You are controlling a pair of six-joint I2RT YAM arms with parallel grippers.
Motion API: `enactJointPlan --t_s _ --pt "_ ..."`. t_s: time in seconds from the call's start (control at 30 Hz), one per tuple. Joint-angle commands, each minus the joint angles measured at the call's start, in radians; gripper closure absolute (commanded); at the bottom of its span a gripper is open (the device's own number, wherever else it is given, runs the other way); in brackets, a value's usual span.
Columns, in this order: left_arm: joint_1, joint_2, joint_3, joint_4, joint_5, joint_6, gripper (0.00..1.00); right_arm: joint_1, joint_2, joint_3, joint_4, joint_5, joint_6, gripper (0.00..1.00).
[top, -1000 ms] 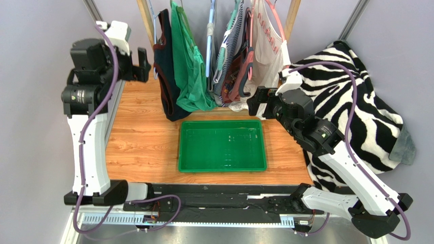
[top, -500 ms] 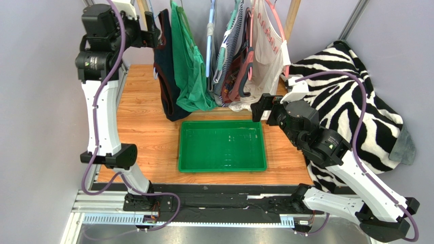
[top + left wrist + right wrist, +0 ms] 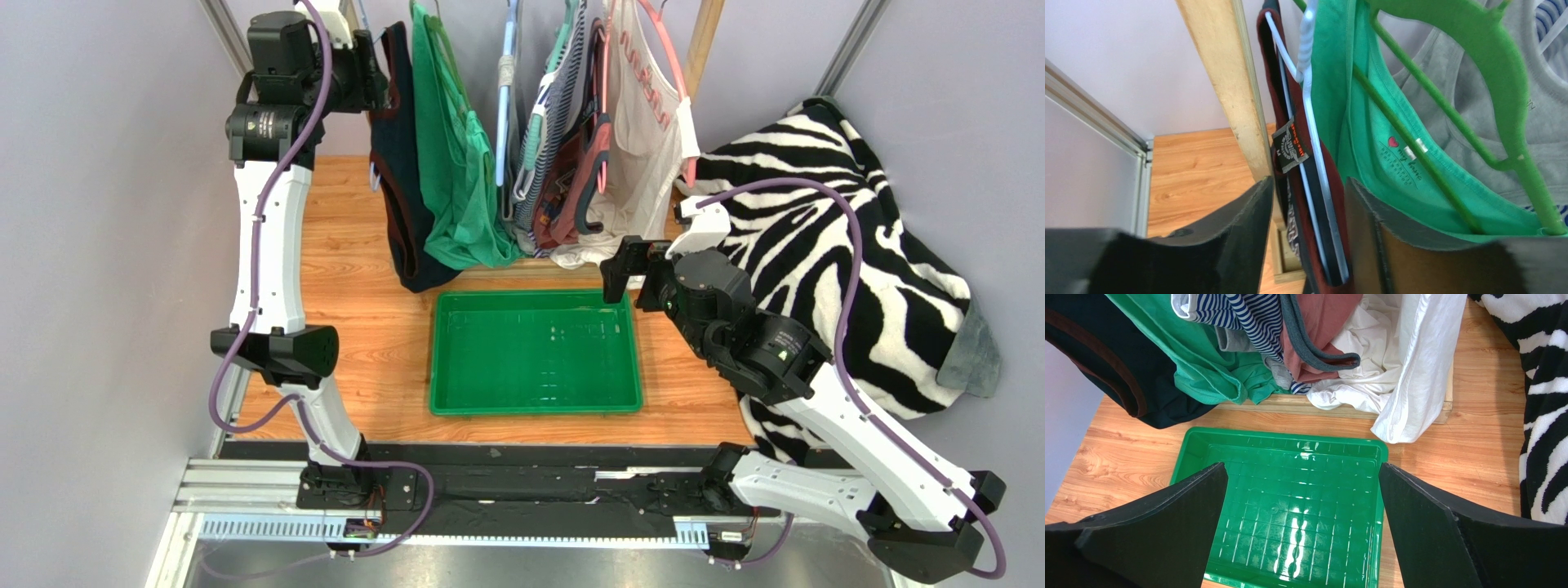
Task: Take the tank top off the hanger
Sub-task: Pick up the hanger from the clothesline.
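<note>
Left gripper [image 3: 1306, 190]: raised at the rack, jaws apart astride the dark tank top [image 3: 395, 196] and its white hanger [image 3: 1309, 92]. One finger seems to touch the cloth, but the view shows no clear clamp.
Dark tank top: on its hanger at the rack's left end, between the wooden post [image 3: 1223, 79] and a green tank top [image 3: 1352, 122].
Right gripper [image 3: 1303, 471]: spread wide, empty, above the green tray [image 3: 1278, 435].

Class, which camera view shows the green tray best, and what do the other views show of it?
Top external: the whole green tray is in frame with only a bit of its far right corner behind the right gripper's finger. Right wrist shows its far part close up, but the near part is cut off. Left wrist shows none of it.
</note>
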Motion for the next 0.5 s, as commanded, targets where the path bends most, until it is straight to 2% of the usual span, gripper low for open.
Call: enactJointPlan --t_s 0.0,0.13,0.23,0.27,0.33,0.47 --pt "-0.01 -0.014 -0.034 0.042 0.022 -0.023 0.5 0.007 -0.032 -0.021 0.055 0.018 0.023 0.0" --pt "-0.025 -0.017 -0.045 0.04 0.028 -0.016 0.54 0.006 -0.045 -0.037 0.06 0.016 0.027 0.0" --pt "-0.039 -0.01 -0.042 0.042 0.014 -0.012 0.65 0.006 -0.056 -0.043 0.063 0.018 0.027 0.04" --pt "-0.042 -0.008 -0.04 0.042 0.007 -0.009 0.79 0.006 -0.059 -0.044 0.066 0.018 0.027 0.06" --pt "-0.05 -0.007 -0.027 0.051 -0.022 0.005 0.98 0.006 -0.07 -0.052 0.068 0.023 0.026 0.09" --pt "-0.063 -0.017 0.009 0.065 -0.065 0.025 1.0 0.006 -0.081 -0.069 0.072 0.029 0.026 0.14"
